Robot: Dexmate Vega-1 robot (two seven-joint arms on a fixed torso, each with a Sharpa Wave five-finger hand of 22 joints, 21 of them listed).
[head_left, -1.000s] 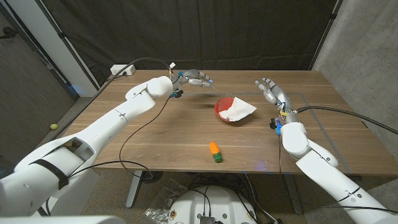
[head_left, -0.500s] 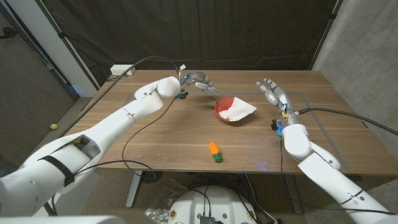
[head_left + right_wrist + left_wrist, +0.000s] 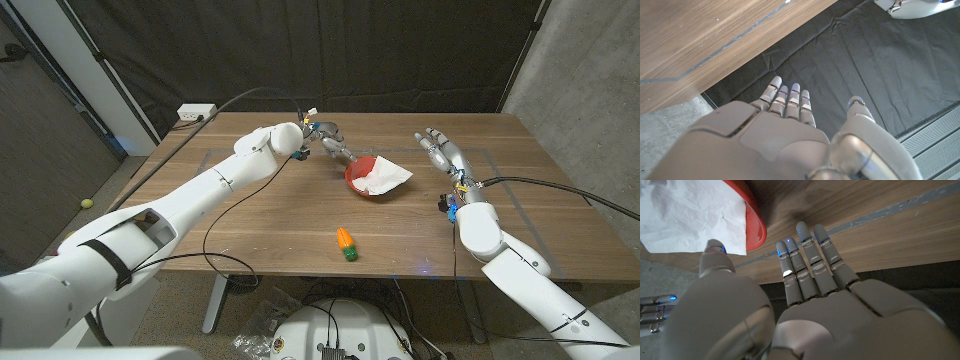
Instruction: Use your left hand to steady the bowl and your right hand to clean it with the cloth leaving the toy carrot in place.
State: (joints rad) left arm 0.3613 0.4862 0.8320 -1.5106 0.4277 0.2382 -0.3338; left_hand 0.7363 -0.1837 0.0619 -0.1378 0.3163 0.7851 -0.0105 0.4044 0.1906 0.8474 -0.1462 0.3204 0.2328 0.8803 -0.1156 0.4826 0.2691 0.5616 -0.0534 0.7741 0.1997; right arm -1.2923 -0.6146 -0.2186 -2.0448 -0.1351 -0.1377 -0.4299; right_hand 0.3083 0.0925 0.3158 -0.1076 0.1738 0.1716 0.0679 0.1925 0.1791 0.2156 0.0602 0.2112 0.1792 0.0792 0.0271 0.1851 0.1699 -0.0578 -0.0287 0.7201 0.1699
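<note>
Red bowl (image 3: 366,177) sits toward the desk's (image 3: 250,215) far edge, around the middle, white cloth (image 3: 383,177) draped in it and spilling over the rim. Left robot hand (image 3: 333,143) is right beside the bowl's far-left rim, fingers straight, gripping nothing. Right robot hand (image 3: 440,154) hovers well apart near the right edge, fingers spread, empty. Toy carrot (image 3: 345,243) lies alone toward the near edge.

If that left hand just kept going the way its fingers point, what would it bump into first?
Most likely the red bowl: the left hand reaches toward its far-left rim, fingers apart, holding nothing. The white cloth lies in the bowl just beyond. Whether the fingers already touch the rim is unclear.
</note>
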